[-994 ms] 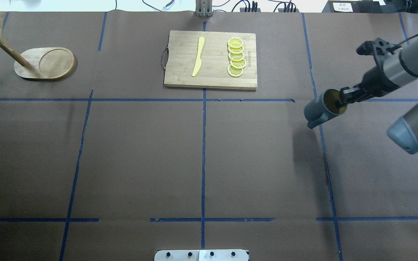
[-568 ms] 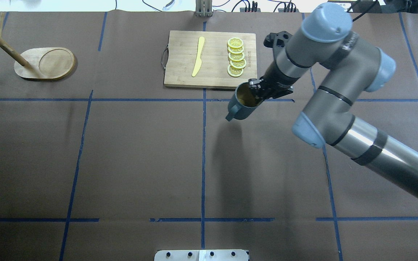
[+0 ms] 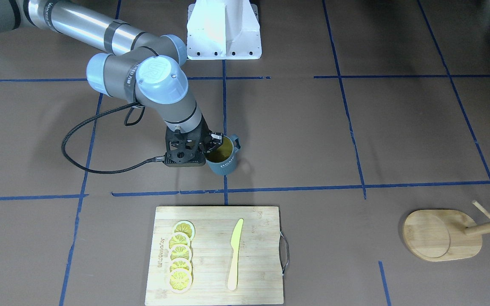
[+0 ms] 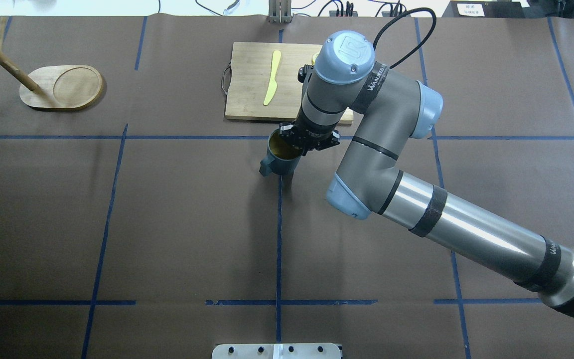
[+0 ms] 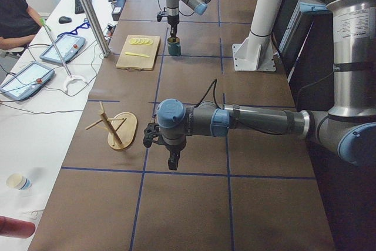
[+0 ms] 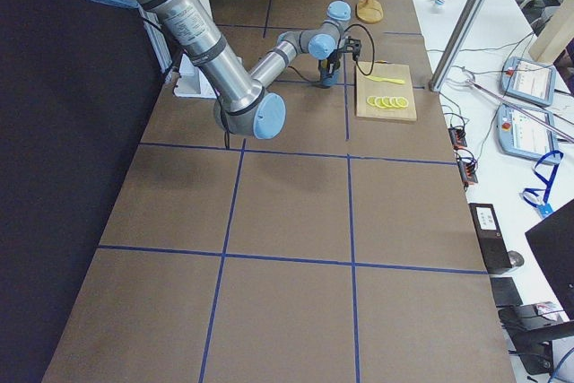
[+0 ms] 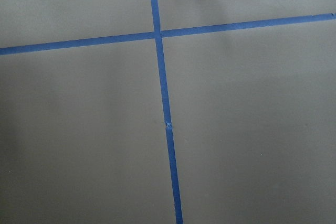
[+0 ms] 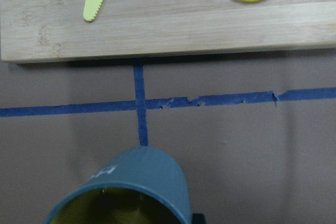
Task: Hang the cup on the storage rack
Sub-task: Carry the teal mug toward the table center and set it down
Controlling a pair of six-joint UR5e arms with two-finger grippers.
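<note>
Right jaws clamp the cup (image 4: 278, 163) by its rim, from above; left jaws unclear.

Robotics lab: blue tape grid (image 4: 279, 224) on paper-covered table (image 4: 192, 239), teach pendants (image 5: 61, 48) on side bench (image 5: 32, 130)

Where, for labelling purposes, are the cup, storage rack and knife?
cup (image 4: 282, 165): overhead exterior, outer wall.
storage rack (image 4: 76, 86): overhead exterior, base recess.
knife (image 4: 272, 79): overhead exterior, blade middle.
</note>
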